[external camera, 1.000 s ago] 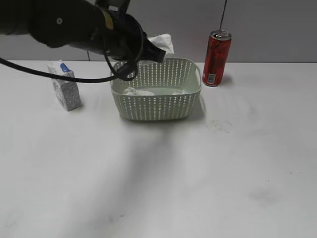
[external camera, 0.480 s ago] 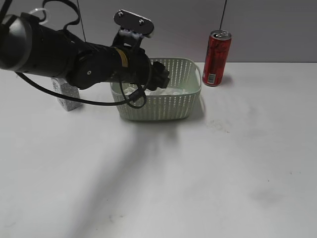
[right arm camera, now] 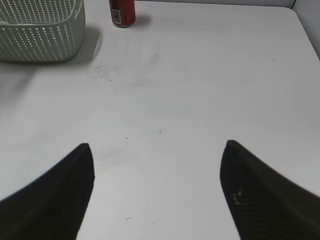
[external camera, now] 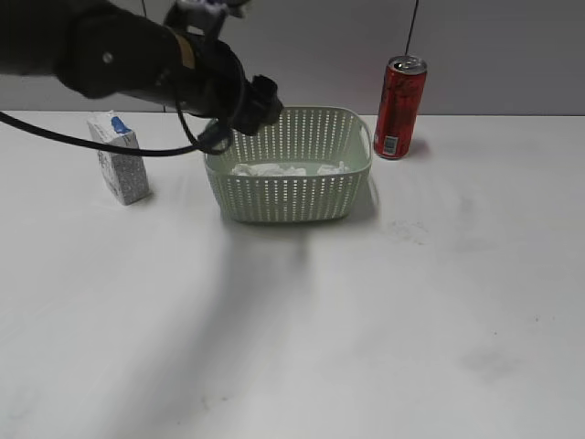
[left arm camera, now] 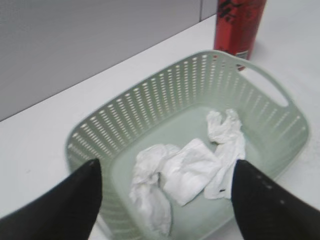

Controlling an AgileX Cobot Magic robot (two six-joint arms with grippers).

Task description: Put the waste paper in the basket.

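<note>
The pale green basket (external camera: 289,197) stands at the back middle of the table; it also shows in the left wrist view (left arm camera: 150,110) and the right wrist view (right arm camera: 42,35). Three crumpled white waste paper scraps (left arm camera: 187,170) lie inside it on its floor, partly seen in the exterior view (external camera: 274,170). My left gripper (left arm camera: 165,170) is open and empty, above the basket's left rim (external camera: 260,102). My right gripper (right arm camera: 157,150) is open and empty over bare table, out of the exterior view.
A red can (external camera: 400,108) stands right of the basket, seen too in the left wrist view (left arm camera: 240,25) and right wrist view (right arm camera: 122,12). A white-and-blue patterned carton (external camera: 119,158) stands to the left. Grey wall behind.
My left gripper carried a paper scrap over the basket, dipped in, let it go, and has risen back to the upper left, empty. The scrap now lies in the basket.
</note>
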